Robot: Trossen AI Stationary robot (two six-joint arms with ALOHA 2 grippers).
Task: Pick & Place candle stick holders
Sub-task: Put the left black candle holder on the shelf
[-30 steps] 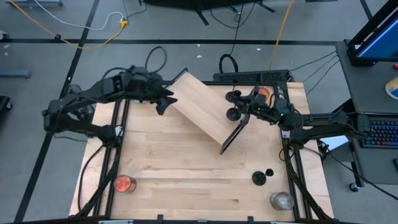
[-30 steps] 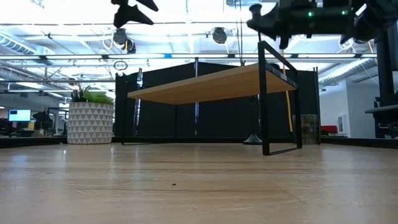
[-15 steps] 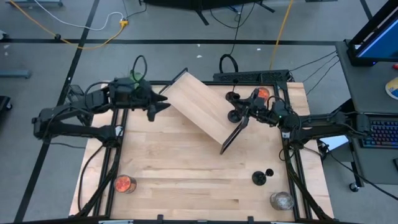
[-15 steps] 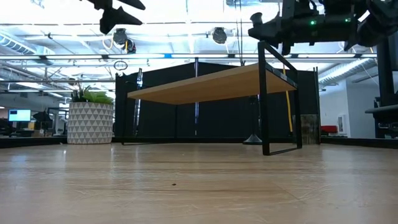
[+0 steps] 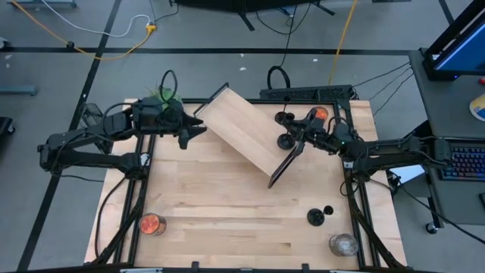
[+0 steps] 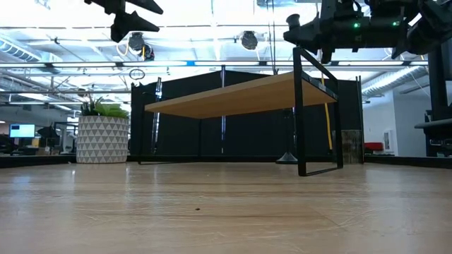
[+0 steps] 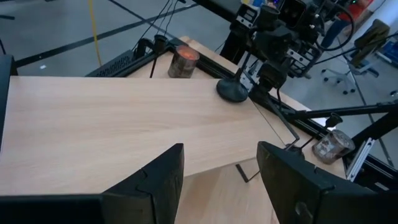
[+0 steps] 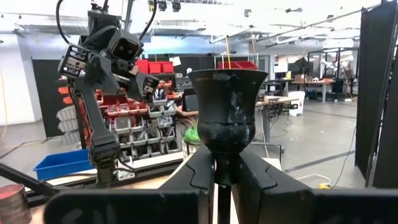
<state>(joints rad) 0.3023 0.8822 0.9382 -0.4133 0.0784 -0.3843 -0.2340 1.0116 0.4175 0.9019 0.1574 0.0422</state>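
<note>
My right gripper (image 5: 297, 136) is shut on a black candle stick holder, whose cup top (image 8: 228, 115) shows just past the fingers. Its round base (image 5: 285, 141) is at the right end of the wooden shelf (image 5: 242, 130). I cannot tell whether the base touches the board. A second holder (image 5: 283, 118) stands just behind it. One more holder stands on its base at the table's near right. My left gripper (image 5: 197, 127) is open and empty, in the air left of the shelf. My right gripper pinches the holder's thin stem (image 8: 222, 171) just below the cup, between its two fingers (image 8: 200, 177). The fingers come about level from the table's right and lie across the stem. The holder stands upright, its base (image 7: 233, 91) low over the shelf's top.
The wooden shelf on its black frame (image 5: 280, 171) stands slanted across the table's middle. Glass candle jars stand at the near left (image 5: 151, 224), near right (image 5: 342, 244) and far right (image 5: 321, 114). A potted plant (image 6: 102, 134) stands at the table's far left.
My left gripper has drawn back from the shelf's far left corner toward the table's left edge and stayed open.
</note>
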